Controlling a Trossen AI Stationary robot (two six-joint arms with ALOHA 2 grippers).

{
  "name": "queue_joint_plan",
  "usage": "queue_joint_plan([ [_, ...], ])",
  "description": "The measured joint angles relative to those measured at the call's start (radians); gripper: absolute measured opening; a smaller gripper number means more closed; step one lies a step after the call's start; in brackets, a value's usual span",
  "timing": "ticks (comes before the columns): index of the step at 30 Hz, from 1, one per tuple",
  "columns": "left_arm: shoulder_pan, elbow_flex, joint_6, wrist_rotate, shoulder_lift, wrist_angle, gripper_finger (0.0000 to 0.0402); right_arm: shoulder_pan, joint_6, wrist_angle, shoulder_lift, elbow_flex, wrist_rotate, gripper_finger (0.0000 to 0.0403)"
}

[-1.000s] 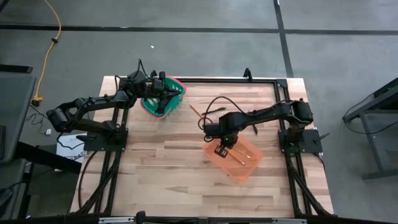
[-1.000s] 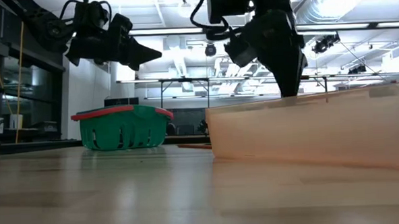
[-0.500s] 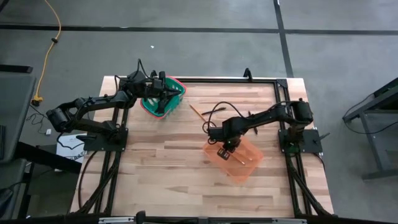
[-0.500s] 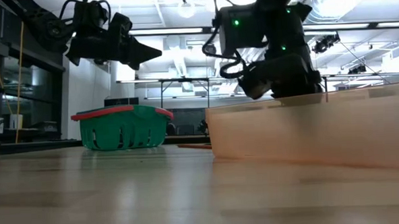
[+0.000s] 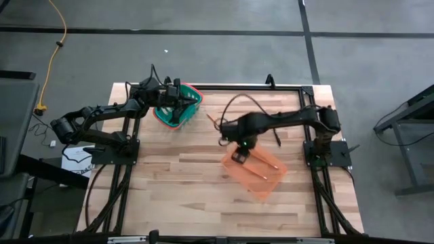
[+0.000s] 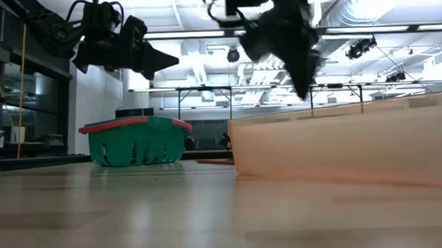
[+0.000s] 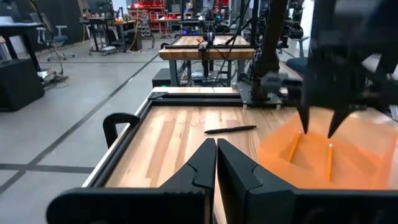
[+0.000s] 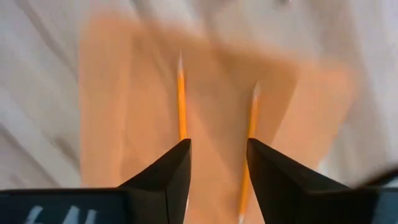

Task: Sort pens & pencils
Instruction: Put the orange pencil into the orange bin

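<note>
Two orange-yellow pencils (image 8: 181, 106) (image 8: 251, 118) lie flat on the floor of the orange basket (image 5: 256, 173), right of the table's middle. My right gripper (image 8: 217, 142) hangs open just above them, fingers pointing down, touching nothing; the left wrist view also shows this gripper (image 7: 318, 127). A dark pen (image 7: 230, 129) lies on the wood just beyond the orange basket. My left gripper (image 7: 216, 142) is shut and holds nothing. It hovers over the green basket (image 5: 178, 105) at the far left.
The green basket (image 6: 136, 140) has a red rim and stands near the table's far edge. A black frame rail (image 7: 186, 98) runs along that edge. Bare wood stretches across the near half of the table (image 5: 183, 196).
My right gripper has dipped down into the orange basket and come up again, shifting a little toward the table's far left. Two pencils now lie side by side under it.
</note>
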Motion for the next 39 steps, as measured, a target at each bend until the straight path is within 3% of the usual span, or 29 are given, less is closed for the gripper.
queue_joint_plan([
  [5,0.000,0.000,0.000,0.000,0.000,-0.025,0.0005,-0.062,-0.067,0.089,0.000,0.069,0.074,0.0137],
  [16,0.002,0.000,0.000,-0.034,-0.020,-0.044,0.0005,-0.161,-0.156,0.154,0.065,0.070,0.070,0.0135],
  [25,0.113,0.000,0.000,0.207,-0.024,-0.053,0.0005,-0.202,-0.183,0.098,0.069,0.158,0.056,0.0135],
  [31,0.221,0.000,-0.077,0.243,-0.024,-0.026,0.0005,-0.234,-0.207,0.093,0.068,0.252,0.070,0.0135],
  [39,0.229,0.000,-0.109,0.290,-0.027,0.017,0.0005,-0.282,-0.276,0.077,0.200,0.333,0.047,0.0135],
])
